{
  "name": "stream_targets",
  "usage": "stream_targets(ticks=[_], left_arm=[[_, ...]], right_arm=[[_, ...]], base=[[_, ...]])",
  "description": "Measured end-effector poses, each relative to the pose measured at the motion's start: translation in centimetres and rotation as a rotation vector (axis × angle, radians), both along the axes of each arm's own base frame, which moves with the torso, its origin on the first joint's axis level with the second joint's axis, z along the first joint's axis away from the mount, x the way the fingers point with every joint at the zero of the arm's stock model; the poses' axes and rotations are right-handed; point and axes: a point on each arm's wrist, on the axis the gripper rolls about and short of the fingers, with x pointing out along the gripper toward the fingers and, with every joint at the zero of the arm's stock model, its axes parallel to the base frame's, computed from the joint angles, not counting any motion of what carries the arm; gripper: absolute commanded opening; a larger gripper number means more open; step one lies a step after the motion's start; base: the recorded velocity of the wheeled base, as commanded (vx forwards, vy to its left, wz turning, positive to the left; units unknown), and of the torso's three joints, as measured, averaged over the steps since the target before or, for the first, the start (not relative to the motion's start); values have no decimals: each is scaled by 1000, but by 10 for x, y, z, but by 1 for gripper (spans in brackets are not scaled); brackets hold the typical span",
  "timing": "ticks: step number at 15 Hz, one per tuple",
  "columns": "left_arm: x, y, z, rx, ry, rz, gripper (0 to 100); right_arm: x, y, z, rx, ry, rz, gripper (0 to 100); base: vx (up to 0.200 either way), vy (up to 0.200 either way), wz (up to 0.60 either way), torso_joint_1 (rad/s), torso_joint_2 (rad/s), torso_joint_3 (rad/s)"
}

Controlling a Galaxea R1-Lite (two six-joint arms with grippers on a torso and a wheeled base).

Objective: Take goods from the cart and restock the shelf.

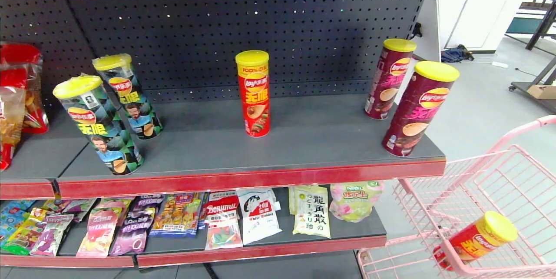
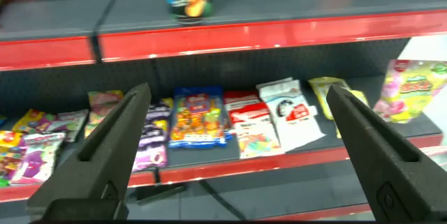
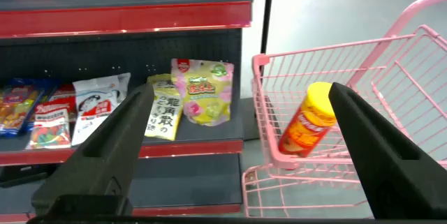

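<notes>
A red chip can with a yellow lid (image 1: 475, 240) lies tilted inside the pink wire cart (image 1: 512, 192) at the lower right; it also appears in the right wrist view (image 3: 307, 121). On the upper shelf (image 1: 243, 148) stand one red can (image 1: 253, 93), two dark patterned cans (image 1: 99, 124) (image 1: 128, 96) and two maroon cans (image 1: 419, 107) (image 1: 389, 78). My left gripper (image 2: 234, 123) is open, held in front of the lower shelf's snack bags. My right gripper (image 3: 241, 126) is open too, back from the cart with nothing between its fingers.
The lower shelf (image 1: 278, 244) carries a row of flat snack bags (image 1: 173, 216). Bagged snacks (image 1: 17, 96) fill the upper shelf's far left. Wide gaps separate the cans on the upper shelf. Open grey floor lies right of the shelving.
</notes>
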Motion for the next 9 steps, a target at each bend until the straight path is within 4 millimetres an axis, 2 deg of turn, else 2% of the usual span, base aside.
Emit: stream_targets(ticks=[5,9], left_arm=[[0,0,0,-2,2,0,100],[0,0,0,-2,1,0,100]], right_arm=[[0,0,0,0,-1,0,100],[0,0,0,1,0,0,100]], base=[[0,0,0,0,0,0],[0,0,-600,0,2,2]])
